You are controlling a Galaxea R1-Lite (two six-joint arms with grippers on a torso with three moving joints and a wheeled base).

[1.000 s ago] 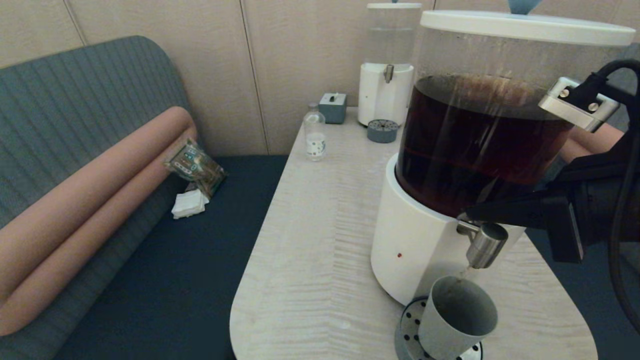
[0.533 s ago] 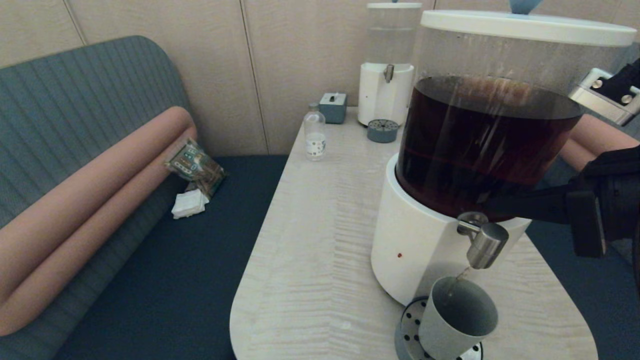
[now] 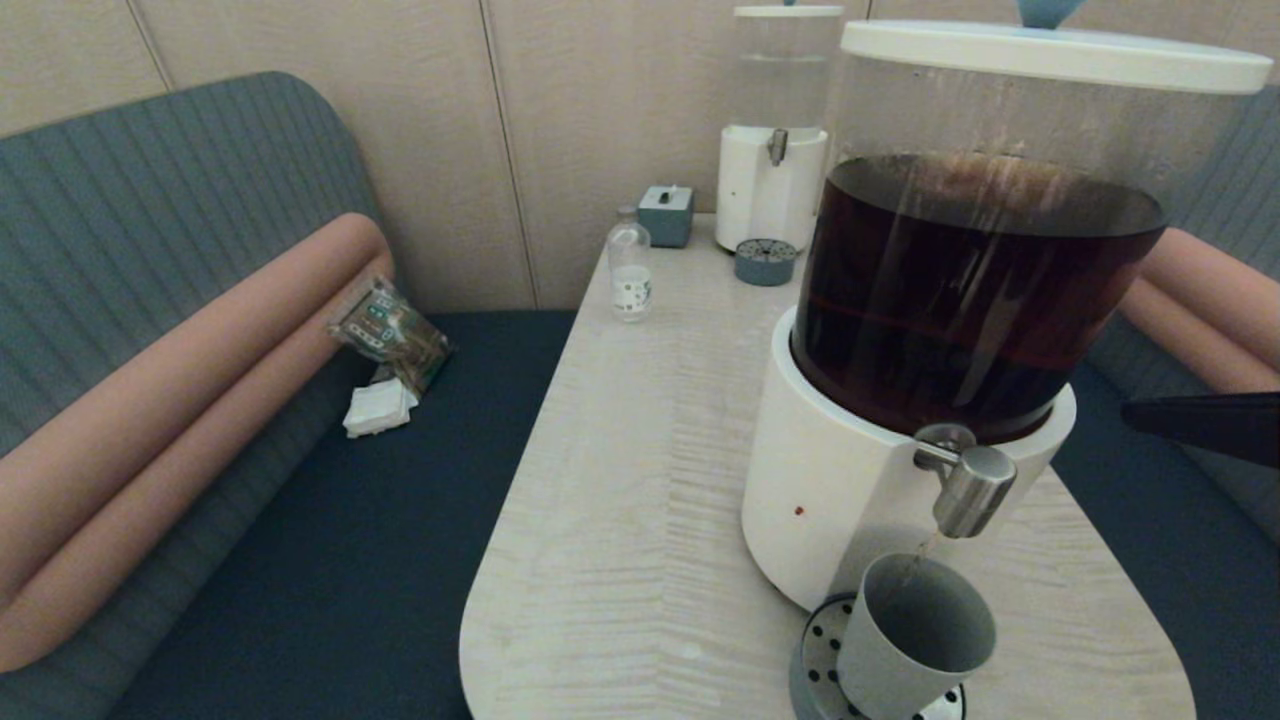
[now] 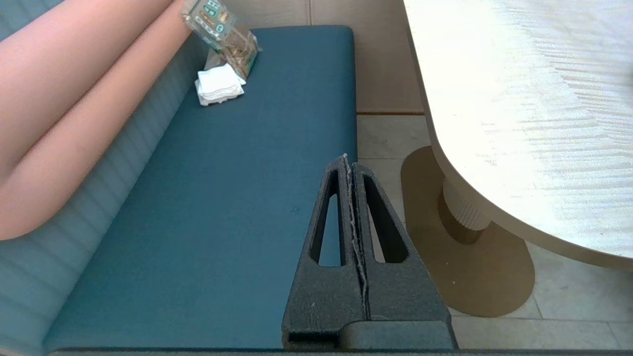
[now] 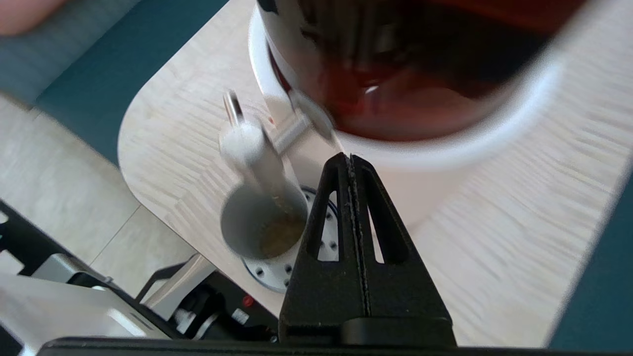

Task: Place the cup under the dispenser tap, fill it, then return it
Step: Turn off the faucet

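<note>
The grey cup [image 3: 915, 640] stands on the perforated drip tray [image 3: 812, 655] of the big dispenser [image 3: 830, 480], directly under the steel tap [image 3: 970, 490]. A thin brown trickle runs from the tap into the cup. In the right wrist view the cup [image 5: 247, 225] has a little brown liquid at its bottom, below the tap [image 5: 249, 151]. My right gripper [image 5: 348, 158] is shut and empty. It hovers off to the right of the tap, and its tip [image 3: 1130, 413] shows at the edge of the head view. My left gripper [image 4: 347, 160] is shut and parked over the blue bench.
At the far end of the pale wooden table [image 3: 640, 480] stand a smaller clear-liquid dispenser [image 3: 772, 180], its grey drip tray [image 3: 765, 262], a grey box [image 3: 665, 215] and a small clear bottle [image 3: 630, 265]. A snack packet [image 3: 390, 335] and a napkin [image 3: 380, 408] lie on the bench.
My right gripper has drawn back to the right, from on top of the tap to the edge of the head view. The cup has not moved.
</note>
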